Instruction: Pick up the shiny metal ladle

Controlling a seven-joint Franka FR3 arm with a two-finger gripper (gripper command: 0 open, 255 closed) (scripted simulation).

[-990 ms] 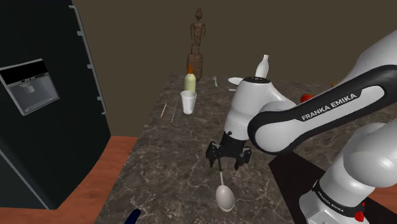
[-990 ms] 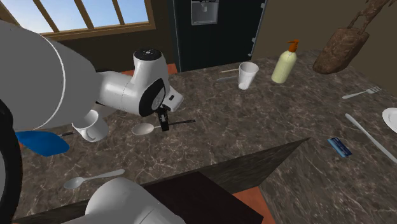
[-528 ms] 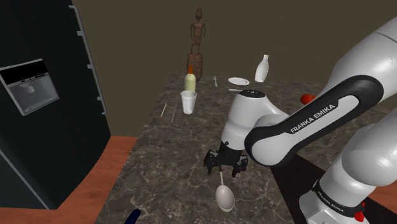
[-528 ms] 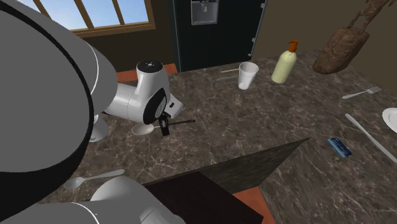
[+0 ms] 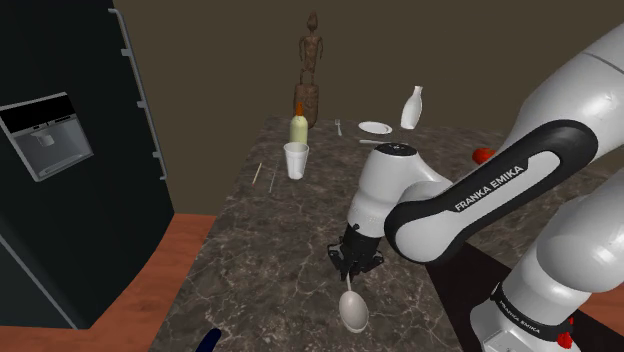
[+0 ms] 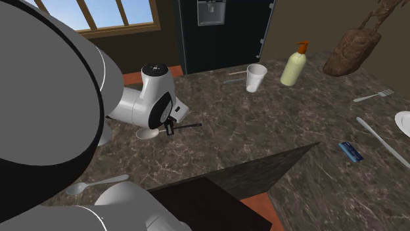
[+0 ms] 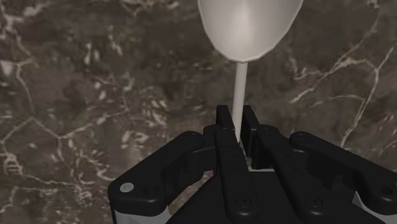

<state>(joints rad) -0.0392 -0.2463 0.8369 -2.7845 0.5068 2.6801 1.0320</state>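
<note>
**On the Marble Counter, Fingers Clamped on the Ladle's Handle**

Low in the middle of the shoulder view, the black gripper (image 5: 350, 268) points down at the dark veined countertop (image 5: 260, 250), with the white arm arching over it from the right edge of the frame. The ladle (image 5: 352, 311) lies just below it in the picture. Its pale, rounded bowl sits near the bottom edge and its thin handle runs up into the fingers.

From the wrist view, the gripper (image 7: 236, 121) is closed on that handle. The two black fingers (image 7: 222, 121) press against it from either side, and the ladle (image 7: 249, 25) stretches away from them with its bowl at the far end over the marble.

In the second exterior view, the gripper (image 6: 169, 126) sits left of centre. The bowl of the ladle (image 6: 147, 132) is just to its left and the dark end of the handle pokes out to its right.

Farther up the shoulder view, well apart from the gripper, stand a white cup (image 5: 295, 160) and a pale bottle (image 5: 298, 127). A brown carved figure (image 5: 310, 80) rises behind them. A black fridge (image 5: 70, 150) fills the left side. A small spoon (image 6: 95, 185) lies at the lower left of the second exterior view.
</note>
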